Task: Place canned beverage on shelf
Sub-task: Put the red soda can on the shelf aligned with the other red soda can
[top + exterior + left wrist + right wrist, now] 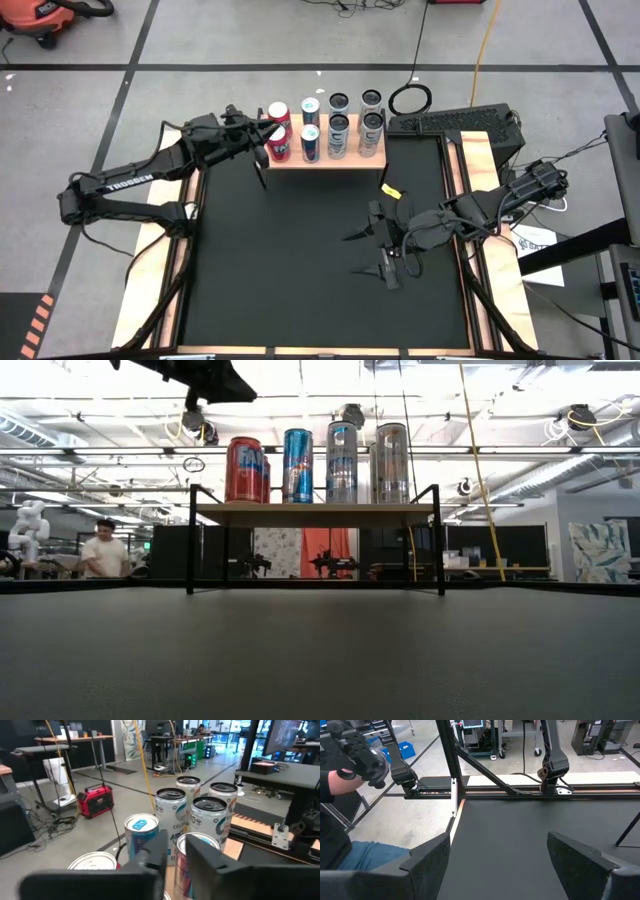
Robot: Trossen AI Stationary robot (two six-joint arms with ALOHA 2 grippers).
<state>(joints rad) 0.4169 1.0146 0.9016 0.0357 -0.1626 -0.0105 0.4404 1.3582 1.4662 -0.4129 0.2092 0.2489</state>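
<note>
While crowded, shelf (322, 160) under eight cans (339, 127)

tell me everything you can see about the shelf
The shelf is a small rectangular board of light wood raised on thin black metal legs, standing level at the far edge of the black table, about midway across. Eight upright cans stand on it in two rows of four: two red cans at its left end, then two blue cans, then four silver cans. The left gripper is at its left end, beside the red cans. Nothing shows beneath it on the table.
</note>
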